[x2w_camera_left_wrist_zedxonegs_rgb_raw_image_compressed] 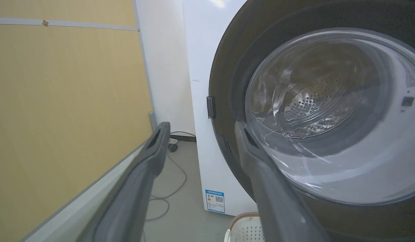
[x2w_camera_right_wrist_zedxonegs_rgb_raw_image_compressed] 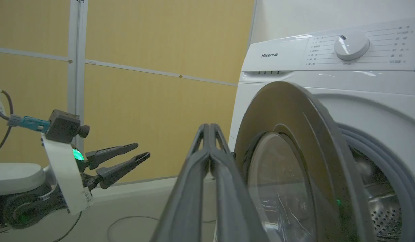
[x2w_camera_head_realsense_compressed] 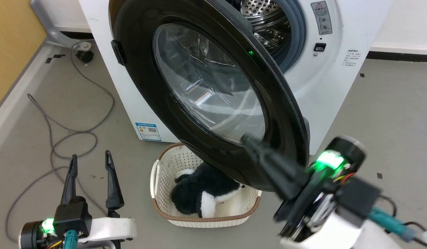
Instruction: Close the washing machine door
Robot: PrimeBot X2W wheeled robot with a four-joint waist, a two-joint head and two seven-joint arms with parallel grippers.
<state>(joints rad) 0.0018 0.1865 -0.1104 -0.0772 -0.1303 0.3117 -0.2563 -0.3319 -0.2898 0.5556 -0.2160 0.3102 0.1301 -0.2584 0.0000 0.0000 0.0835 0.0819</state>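
The right gripper (x2w_camera_head_realsense_compressed: pixel 248 139), fingers together, is pointing at the door (x2w_camera_head_realsense_compressed: pixel 206 86); I cannot tell whether it is touching. The left gripper (x2w_camera_head_realsense_compressed: pixel 90 160) is hovering apart, empty.

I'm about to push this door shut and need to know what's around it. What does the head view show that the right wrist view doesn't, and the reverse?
Head view adds: a cream basket holding a black-and-white plush toy on the floor beneath the washing machine door, and a blue label low on the washing machine.
Right wrist view adds: the control panel's dial and the brand name.
Both show the door partly open, the steel drum, the left gripper open and apart from the door, and the right gripper shut near the door's face.
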